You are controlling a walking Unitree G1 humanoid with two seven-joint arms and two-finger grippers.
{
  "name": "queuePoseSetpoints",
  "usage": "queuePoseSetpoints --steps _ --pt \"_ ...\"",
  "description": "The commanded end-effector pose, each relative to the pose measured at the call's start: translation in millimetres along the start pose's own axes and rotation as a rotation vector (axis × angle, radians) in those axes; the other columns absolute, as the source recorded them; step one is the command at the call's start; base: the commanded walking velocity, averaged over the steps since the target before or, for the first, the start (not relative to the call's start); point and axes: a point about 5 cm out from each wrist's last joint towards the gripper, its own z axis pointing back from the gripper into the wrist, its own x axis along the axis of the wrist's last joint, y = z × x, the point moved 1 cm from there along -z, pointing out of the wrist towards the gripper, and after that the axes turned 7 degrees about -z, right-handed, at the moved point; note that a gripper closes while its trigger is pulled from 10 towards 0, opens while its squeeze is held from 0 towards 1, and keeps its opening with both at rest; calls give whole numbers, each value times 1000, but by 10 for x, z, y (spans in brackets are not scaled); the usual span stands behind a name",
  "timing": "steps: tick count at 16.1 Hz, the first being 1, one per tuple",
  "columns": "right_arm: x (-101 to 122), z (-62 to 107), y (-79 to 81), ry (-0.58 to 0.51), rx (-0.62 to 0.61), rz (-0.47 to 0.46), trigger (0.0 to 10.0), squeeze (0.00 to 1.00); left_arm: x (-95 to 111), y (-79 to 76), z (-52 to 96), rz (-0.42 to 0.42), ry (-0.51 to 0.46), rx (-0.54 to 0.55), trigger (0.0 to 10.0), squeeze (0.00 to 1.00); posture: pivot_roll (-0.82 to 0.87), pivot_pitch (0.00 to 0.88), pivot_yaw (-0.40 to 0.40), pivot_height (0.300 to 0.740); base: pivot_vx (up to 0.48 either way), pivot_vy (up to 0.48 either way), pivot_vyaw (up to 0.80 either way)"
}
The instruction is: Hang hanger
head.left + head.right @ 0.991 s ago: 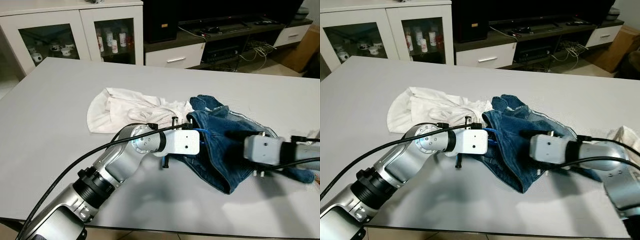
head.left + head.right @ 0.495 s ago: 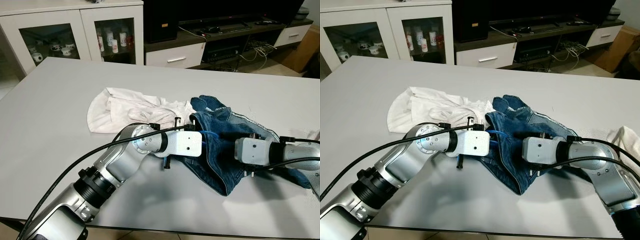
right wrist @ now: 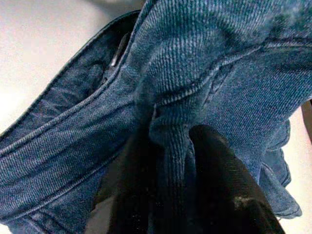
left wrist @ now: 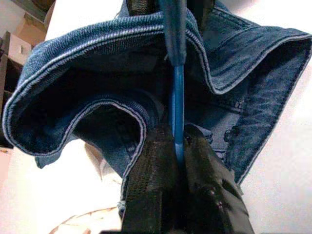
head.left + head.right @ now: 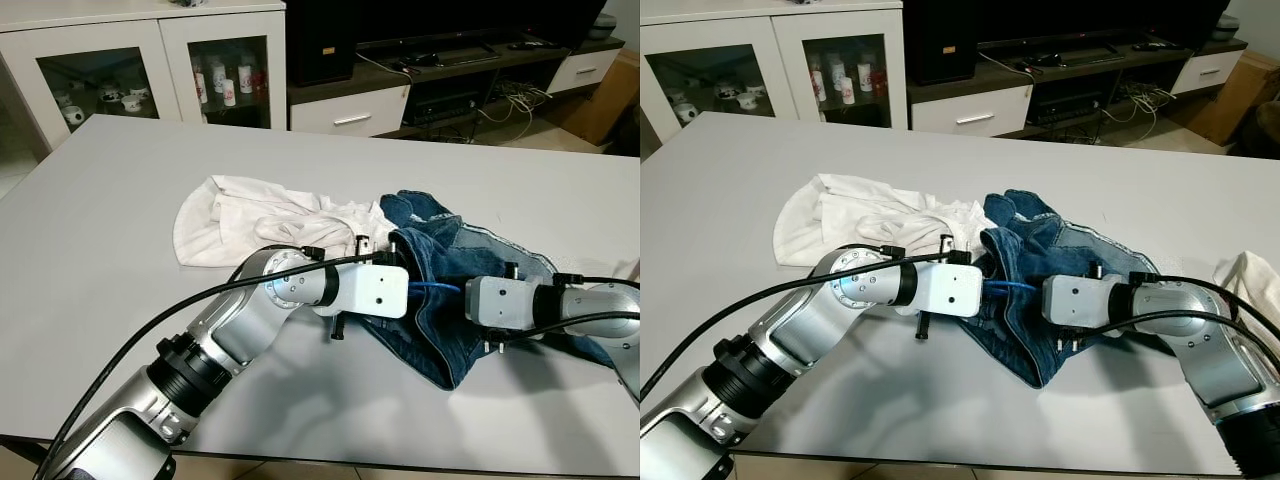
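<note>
Inside the jeans [image 4: 253, 92], left claw [image 4: 178, 146] grips hanger [image 4: 176, 83].

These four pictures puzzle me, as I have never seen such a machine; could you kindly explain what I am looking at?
It is a humanoid robot with two silver arms. The two wide pictures come from cameras in its head; the two close ones from its wrists. On the grey table lie a white garment and a denim garment. The left claw pinches a blue hanger that runs into the denim's opening. The right claw pinches a fold of the denim.
</note>
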Motion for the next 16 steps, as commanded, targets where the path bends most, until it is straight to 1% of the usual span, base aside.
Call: queuePoseSetpoints --steps 1,2,5,8,9,10,11,12,13,14,16 --pt "-33 -35 20 10 7 -27 0 137 311 121 41 -86 -133 44 10000 0 -44 35 -35 740 0 0 0" --pt "-25 -28 8 -4 1 -48 0 0 307 114 43 -89 -133 40 10000 0 -46 34 -35 740 0 0 0" --pt "-36 1 -1 -7 2 -53 0 0 292 117 44 -92 -128 38 10000 0 -51 35 -37 740 0 0 0" --pt "-39 54 -88 -58 -68 -113 0 0 296 144 35 -98 -127 50 10000 0 -55 37 -42 740 0 0 0" --pt "-45 61 -93 -69 -78 -128 0 0 301 145 32 -99 -128 51 10000 0 -53 37 -43 740 0 0 0" --pt "-68 85 -59 -80 -60 -145 0 0 304 146 28 -103 -128 54 10000 0 -43 37 -45 740 0 0 0" --pt "-116 142 -18 -72 -44 -156 0 0 296 152 33 -116 -122 61 10000 0 -41 38 -46 740 0 0 0" --pt "-166 193 -7 -56 -45 -166 0 0 288 158 42 -118 -120 67 10000 0 -38 39 -49 740 0 0 0" --pt "-270 291 -1 -24 -55 -188 0 0 260 165 63 -116 -113 77 10000 0 -38 40 -50 740 0 0 0" --pt "-321 342 -4 -17 -66 -207 0 0 233 165 73 -115 -103 82 10000 0 -35 40 -51 740 0 0 0" --pt "-331 364 8 -29 -66 -225 0 0 218 167 72 -118 -97 89 10000 0 -33 37 -53 740 0 0 0"
